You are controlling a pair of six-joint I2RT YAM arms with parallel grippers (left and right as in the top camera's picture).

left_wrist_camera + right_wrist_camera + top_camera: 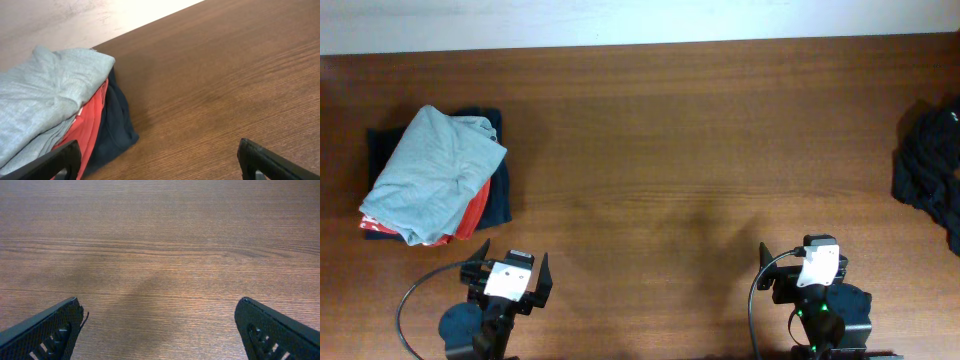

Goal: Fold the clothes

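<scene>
The clothes, a pale grey-blue t-shirt [435,170], lie bunched on top of a small pile at the table's left side. In the left wrist view the t-shirt [45,95] fills the left of the frame. My left gripper [510,264] sits near the front edge just below the pile, open and empty, and its jaws [159,150] stand wide over bare wood beside the pile. My right gripper [807,252] rests at the front right, far from the pile. It is also open, with only table between its fingers [159,305].
Under the t-shirt lie a red garment [475,210] and a dark navy one [500,195], both showing in the left wrist view too: red [90,125], navy [116,125]. A crumpled black garment [932,170] sits at the right edge. The wooden table [670,150] spans the view.
</scene>
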